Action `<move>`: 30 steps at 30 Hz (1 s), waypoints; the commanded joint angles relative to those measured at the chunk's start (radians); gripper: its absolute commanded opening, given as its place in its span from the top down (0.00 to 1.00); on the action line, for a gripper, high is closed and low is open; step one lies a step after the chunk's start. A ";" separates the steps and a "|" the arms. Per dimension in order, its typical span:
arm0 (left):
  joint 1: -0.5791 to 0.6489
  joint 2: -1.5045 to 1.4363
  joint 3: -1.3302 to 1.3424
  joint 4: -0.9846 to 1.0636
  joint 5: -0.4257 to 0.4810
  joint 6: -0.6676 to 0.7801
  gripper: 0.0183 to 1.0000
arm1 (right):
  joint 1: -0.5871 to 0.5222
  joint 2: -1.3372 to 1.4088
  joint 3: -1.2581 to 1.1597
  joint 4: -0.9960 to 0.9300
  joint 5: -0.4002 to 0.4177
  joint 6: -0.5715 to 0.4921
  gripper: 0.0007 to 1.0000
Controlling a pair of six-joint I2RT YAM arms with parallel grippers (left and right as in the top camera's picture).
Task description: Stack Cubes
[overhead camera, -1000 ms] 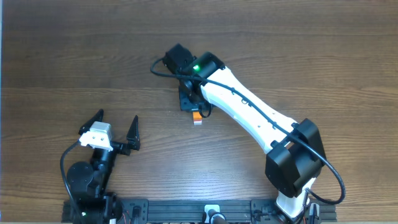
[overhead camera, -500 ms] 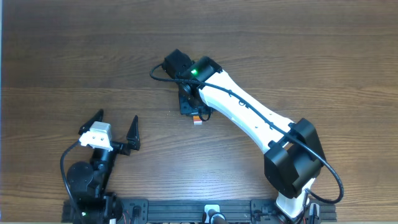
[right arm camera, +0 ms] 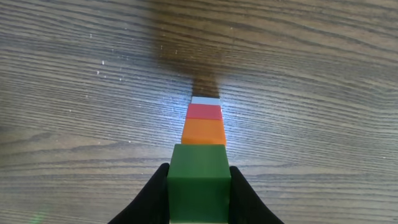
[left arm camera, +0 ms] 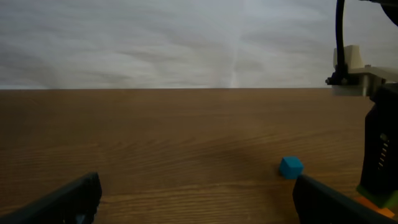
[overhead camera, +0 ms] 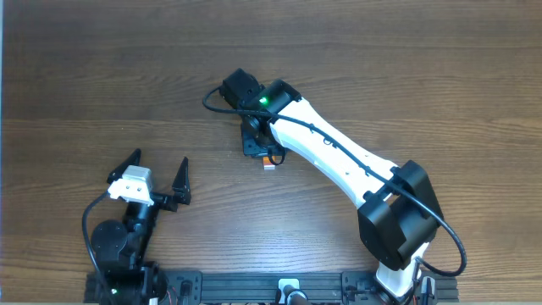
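In the right wrist view a green cube (right arm camera: 199,177) sits on top of a stack of an orange cube (right arm camera: 204,131), a red cube (right arm camera: 204,112) and a white cube (right arm camera: 205,100) at the base. My right gripper (right arm camera: 199,193) is shut on the green cube, one finger on each side. From above, the right gripper (overhead camera: 257,141) hangs over mid-table, with the stack's lower cubes (overhead camera: 269,163) peeking out beside it. A blue cube (left arm camera: 290,167) lies alone on the wood. My left gripper (overhead camera: 159,163) stands open near its base, holding nothing.
The wooden table (overhead camera: 423,76) is bare around the stack. The right arm (overhead camera: 339,161) slants across the centre from the bottom right. In the left wrist view the right arm's gripper (left arm camera: 379,155) stands close to the blue cube.
The right gripper with the green cube has come down slightly, covering more of the stack. The left arm has not moved.
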State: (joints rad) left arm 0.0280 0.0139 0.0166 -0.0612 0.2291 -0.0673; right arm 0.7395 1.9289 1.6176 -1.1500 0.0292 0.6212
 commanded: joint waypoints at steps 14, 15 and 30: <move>-0.005 -0.008 -0.011 0.006 0.006 0.019 0.00 | 0.008 -0.012 -0.049 0.027 0.013 0.014 0.99; -0.005 -0.008 -0.011 0.006 0.006 0.019 0.00 | 0.008 -0.012 -0.049 0.030 0.013 0.014 0.99; -0.005 -0.008 -0.011 0.006 0.006 0.019 0.00 | 0.008 -0.012 -0.049 0.035 0.002 0.014 0.99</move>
State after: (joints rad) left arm 0.0280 0.0139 0.0166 -0.0616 0.2291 -0.0669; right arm 0.7399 1.9289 1.5742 -1.1172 0.0296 0.6277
